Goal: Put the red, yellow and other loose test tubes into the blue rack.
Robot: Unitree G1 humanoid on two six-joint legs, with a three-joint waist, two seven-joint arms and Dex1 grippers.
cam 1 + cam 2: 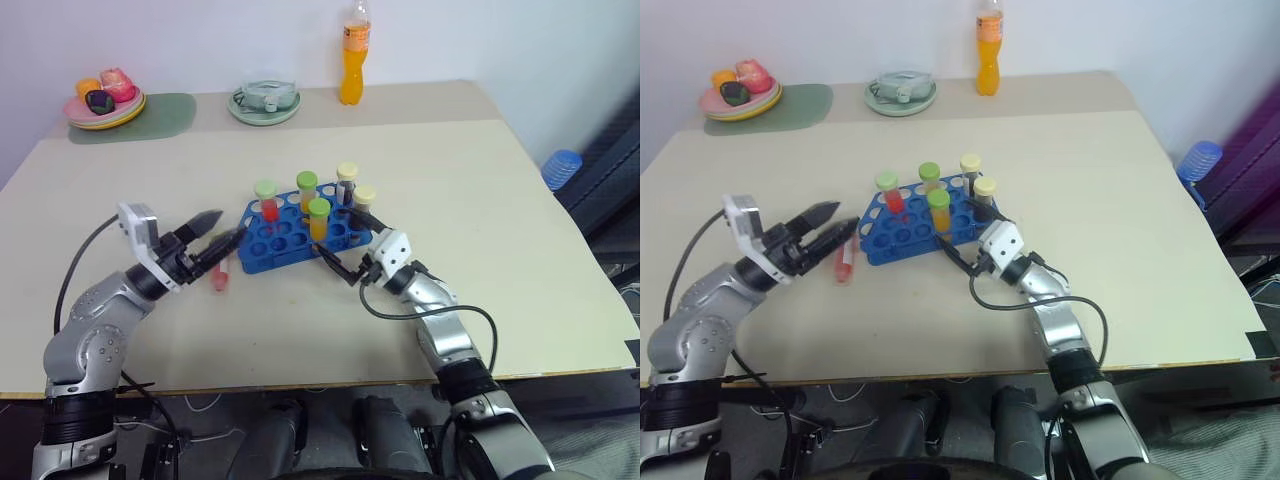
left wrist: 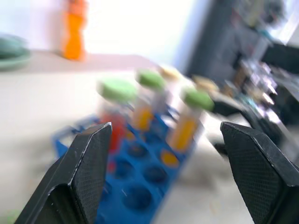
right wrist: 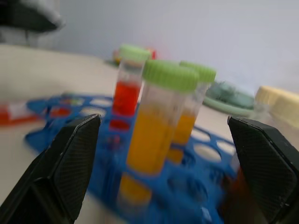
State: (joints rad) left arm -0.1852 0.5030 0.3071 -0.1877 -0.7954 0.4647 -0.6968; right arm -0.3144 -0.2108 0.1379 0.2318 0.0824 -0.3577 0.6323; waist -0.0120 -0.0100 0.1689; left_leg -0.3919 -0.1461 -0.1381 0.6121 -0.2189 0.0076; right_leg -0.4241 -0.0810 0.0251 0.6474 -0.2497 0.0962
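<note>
Rack: blue plastic test-tube rack (image 1: 290,232) at mid beige worktop (image 1: 470,220), holding five capped tubes upright.
Loose tube: red-filled test tube (image 1: 219,274) lying flat beside the rack.
Left pincer (image 1: 216,236): released, above loose tube.
Right pincer (image 1: 348,248): released, empty, at the rack's near corner.

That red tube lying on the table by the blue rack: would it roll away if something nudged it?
Probably: the red tube lies on its side on the smooth table, and its round body should roll sideways. It looks small and light, so a slight push may move it. Its smooth wall could slip in a grip.
</note>
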